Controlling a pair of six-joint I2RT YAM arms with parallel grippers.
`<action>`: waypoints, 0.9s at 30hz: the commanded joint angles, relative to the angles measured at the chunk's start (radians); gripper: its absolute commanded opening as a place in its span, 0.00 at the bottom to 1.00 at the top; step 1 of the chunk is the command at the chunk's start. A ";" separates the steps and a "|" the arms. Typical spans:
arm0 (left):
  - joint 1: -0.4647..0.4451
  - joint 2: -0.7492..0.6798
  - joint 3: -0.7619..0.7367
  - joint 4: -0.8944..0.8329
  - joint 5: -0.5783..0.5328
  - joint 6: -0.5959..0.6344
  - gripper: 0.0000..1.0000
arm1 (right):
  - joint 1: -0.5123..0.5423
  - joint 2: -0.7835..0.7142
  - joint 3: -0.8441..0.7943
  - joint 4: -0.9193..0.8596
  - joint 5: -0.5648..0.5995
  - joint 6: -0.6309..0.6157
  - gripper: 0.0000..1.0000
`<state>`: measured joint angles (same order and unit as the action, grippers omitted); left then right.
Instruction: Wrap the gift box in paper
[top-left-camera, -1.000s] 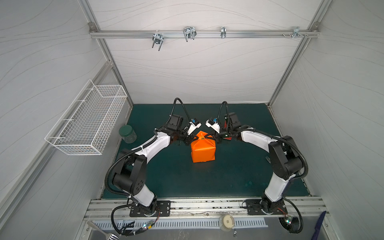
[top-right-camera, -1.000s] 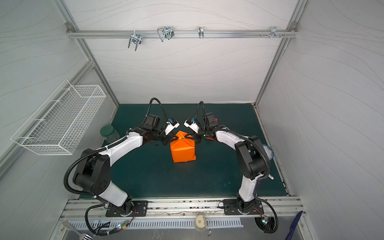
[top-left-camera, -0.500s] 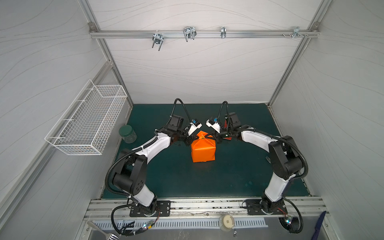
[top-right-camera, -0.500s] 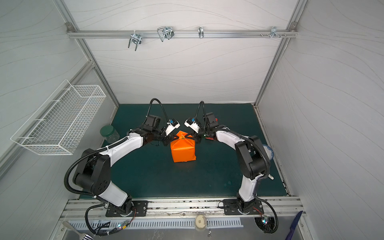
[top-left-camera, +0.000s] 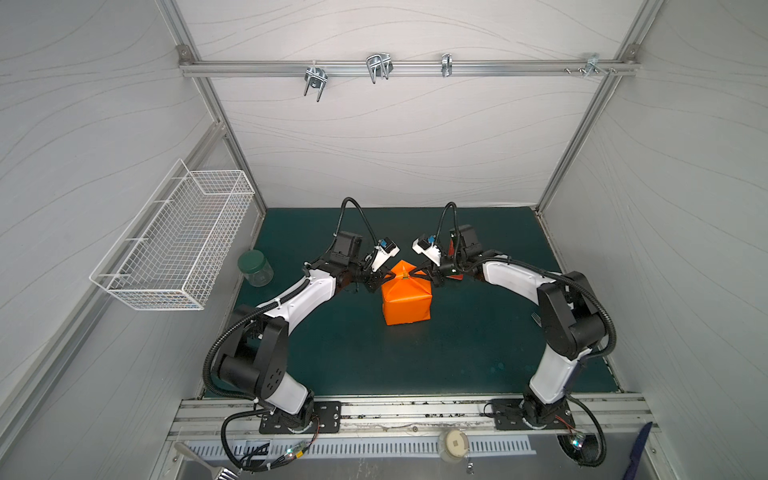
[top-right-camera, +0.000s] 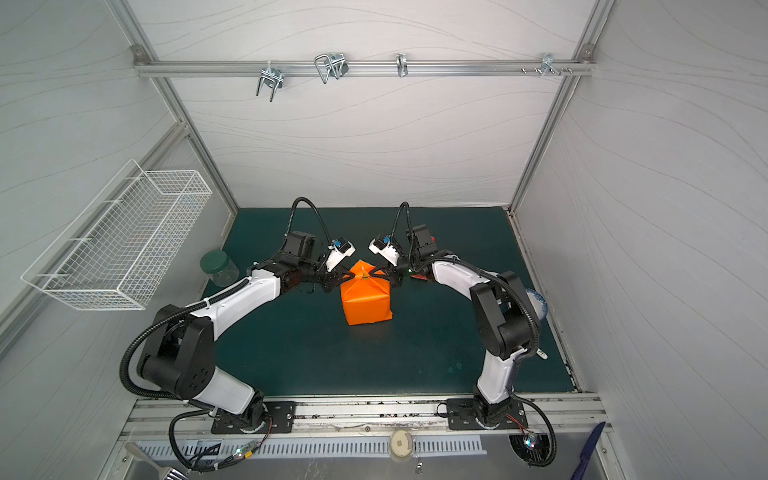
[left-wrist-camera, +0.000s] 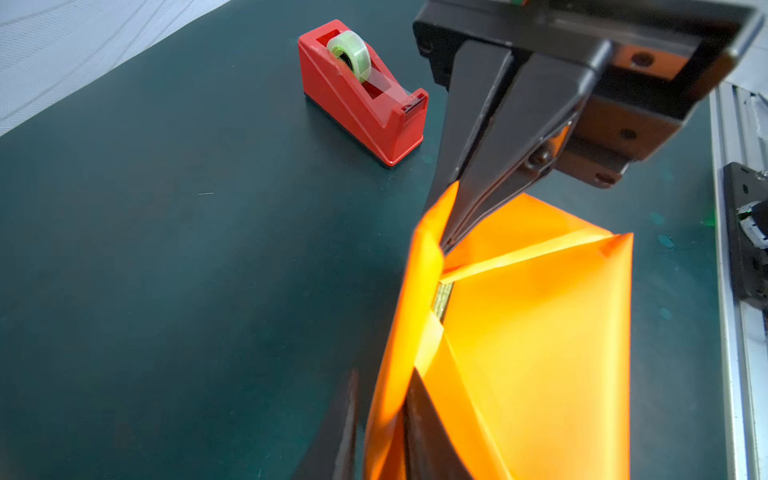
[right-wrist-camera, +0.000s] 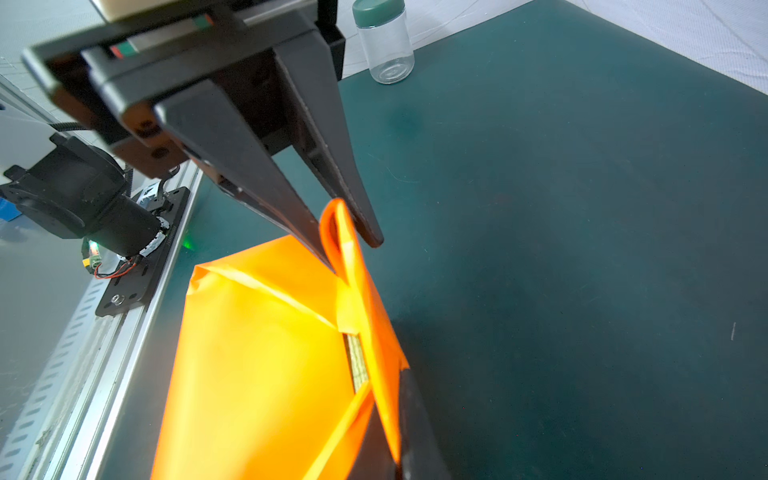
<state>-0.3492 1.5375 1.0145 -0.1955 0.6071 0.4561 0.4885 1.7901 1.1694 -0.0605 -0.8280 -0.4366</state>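
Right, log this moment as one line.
stage: top end folding | left gripper straddles paper flap, grip unclear | right gripper shut on opposite flap | gift box sliver uncovered | red tape dispenser untouched

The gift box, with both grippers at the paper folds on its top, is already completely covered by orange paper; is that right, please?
Not completely: both wrist views show a sliver of the gift box bare in a gap between folds of the paper. The left gripper and right gripper are indeed at those folds on its top.
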 joint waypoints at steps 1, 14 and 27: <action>-0.005 -0.002 0.016 0.041 0.034 0.017 0.17 | -0.004 -0.029 0.002 0.008 -0.035 -0.018 0.00; -0.063 -0.115 -0.133 0.212 -0.088 0.130 0.00 | -0.004 -0.049 -0.017 0.040 -0.015 0.023 0.11; -0.109 -0.175 -0.219 0.264 -0.176 0.234 0.00 | -0.021 -0.179 -0.106 0.078 -0.033 0.282 0.40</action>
<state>-0.4488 1.3911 0.8093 0.0231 0.4507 0.6315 0.4839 1.6577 1.0836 -0.0002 -0.8303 -0.2573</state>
